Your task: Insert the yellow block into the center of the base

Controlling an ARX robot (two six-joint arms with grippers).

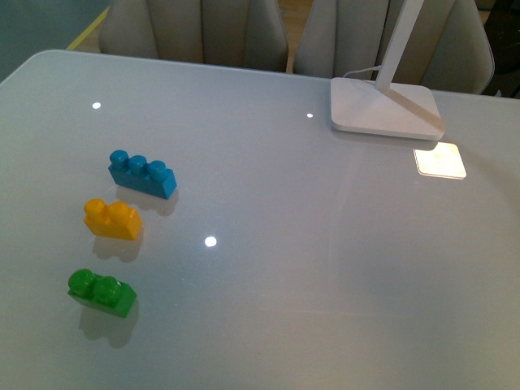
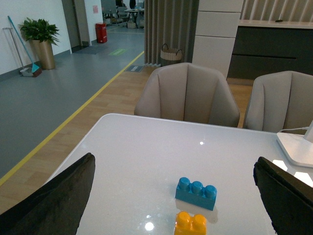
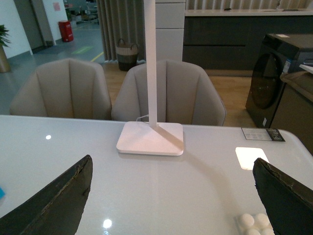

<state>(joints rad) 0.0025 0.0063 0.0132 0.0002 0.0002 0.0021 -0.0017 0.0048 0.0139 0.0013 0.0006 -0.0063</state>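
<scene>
The yellow block [image 1: 112, 219] lies on the white table at the left, between a blue three-stud brick [image 1: 143, 173] and a green two-stud brick [image 1: 101, 292]. In the left wrist view the yellow block [image 2: 190, 223] shows at the lower edge, just nearer than the blue brick [image 2: 196, 193]. My left gripper [image 2: 173, 164] is open and empty, above the table and short of the bricks. My right gripper [image 3: 172, 164] is open and empty. Only a corner of the white studded base [image 3: 252, 223] shows, at the lower edge of the right wrist view. Neither gripper nor the base shows in the front view.
A white lamp foot [image 1: 383, 107] with its slanted pole stands at the back right, and it also shows in the right wrist view [image 3: 150, 138]. A bright light patch [image 1: 439, 160] lies beside it. Beige chairs [image 1: 195, 32] stand behind the far table edge.
</scene>
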